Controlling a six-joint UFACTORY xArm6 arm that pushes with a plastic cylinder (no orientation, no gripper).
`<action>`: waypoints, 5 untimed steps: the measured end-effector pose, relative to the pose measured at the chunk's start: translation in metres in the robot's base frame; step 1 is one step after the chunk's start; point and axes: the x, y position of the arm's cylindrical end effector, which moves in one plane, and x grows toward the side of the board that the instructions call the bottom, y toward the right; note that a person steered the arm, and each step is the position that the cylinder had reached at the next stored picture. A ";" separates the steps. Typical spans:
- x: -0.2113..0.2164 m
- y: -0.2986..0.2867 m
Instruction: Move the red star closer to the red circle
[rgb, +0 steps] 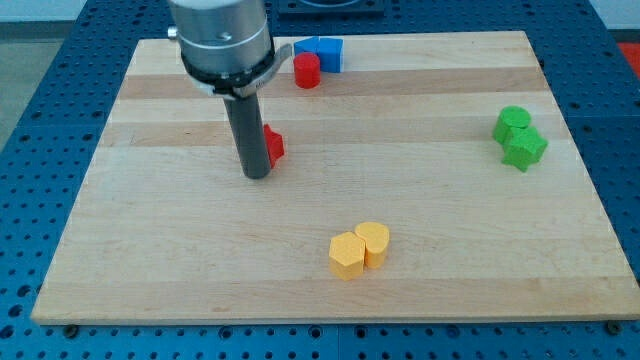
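Red star (274, 145) touching my tip (257, 176) – view's right

One view looks down obliquely across the whole wooden board (400, 290).

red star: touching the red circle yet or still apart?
Apart. The red star sits mid-board, partly hidden behind my tip; the red circle stands near the view's top, bare wood between them.
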 end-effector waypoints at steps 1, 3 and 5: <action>-0.029 0.000; -0.075 0.006; -0.093 0.029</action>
